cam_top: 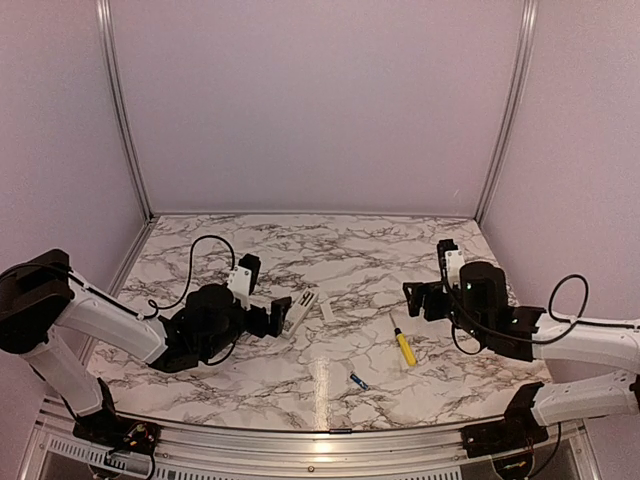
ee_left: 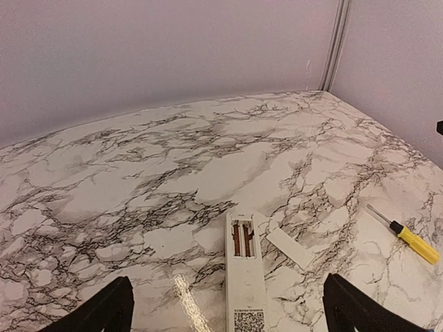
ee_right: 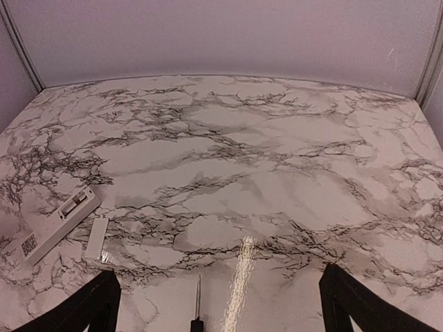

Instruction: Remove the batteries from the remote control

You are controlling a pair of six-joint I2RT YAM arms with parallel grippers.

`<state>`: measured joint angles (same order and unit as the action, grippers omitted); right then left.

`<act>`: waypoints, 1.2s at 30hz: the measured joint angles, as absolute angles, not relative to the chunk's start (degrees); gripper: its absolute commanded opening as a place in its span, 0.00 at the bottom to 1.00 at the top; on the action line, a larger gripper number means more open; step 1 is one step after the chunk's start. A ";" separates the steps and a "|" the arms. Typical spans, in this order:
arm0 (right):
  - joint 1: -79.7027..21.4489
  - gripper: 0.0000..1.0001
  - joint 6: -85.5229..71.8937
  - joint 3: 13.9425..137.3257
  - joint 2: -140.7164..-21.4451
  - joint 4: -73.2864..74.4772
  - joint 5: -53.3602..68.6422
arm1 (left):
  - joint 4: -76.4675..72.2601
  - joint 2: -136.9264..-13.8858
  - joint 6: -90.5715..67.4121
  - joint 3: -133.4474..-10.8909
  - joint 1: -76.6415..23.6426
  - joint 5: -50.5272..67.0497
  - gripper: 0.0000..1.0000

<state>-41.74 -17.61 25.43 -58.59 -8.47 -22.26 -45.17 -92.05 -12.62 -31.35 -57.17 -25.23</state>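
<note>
The white remote control (ee_left: pixel 245 287) lies on the marble table below and just ahead of the wide-open fingers of my left gripper (ee_left: pixel 228 311), label end nearest the wrist. Its battery compartment (ee_left: pixel 242 238) is uncovered and shows two reddish-brown slots with nothing blue in them. In the top view the remote (cam_top: pixel 301 307) sits just ahead of my left gripper (cam_top: pixel 283 312). One small blue battery (cam_top: pixel 358 381) lies on the table near the front edge; I see no other. My right gripper (cam_top: pixel 412 300) is open and empty, above the screwdriver; the remote (ee_right: pixel 59 225) is far to its left.
The flat white cover piece (ee_left: pixel 291 247) lies just right of the remote, also in the top view (cam_top: pixel 328 312) and the right wrist view (ee_right: pixel 97 238). A yellow-handled screwdriver (cam_top: pixel 404 345) lies under the right gripper. Walls enclose the table on three sides.
</note>
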 measured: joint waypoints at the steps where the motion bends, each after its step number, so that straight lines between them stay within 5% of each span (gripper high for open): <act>1: -40.34 0.99 -17.02 25.80 -58.41 -8.58 -21.19 | -44.77 -91.26 -12.62 -31.09 -57.17 -25.93 0.99; 22: -18.81 0.99 -7.20 27.16 -61.49 -20.82 -11.64 | -17.02 -59.24 -12.93 -29.04 -42.17 -50.50 0.99; 36: -14.96 0.99 1.58 19.09 -68.10 -37.89 -18.83 | -32.95 -64.84 -6.74 -18.46 -18.48 -49.89 0.94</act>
<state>-14.96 1.58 19.09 -68.10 -37.89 -18.83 -32.95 -64.84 -6.74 -18.46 -18.48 -49.89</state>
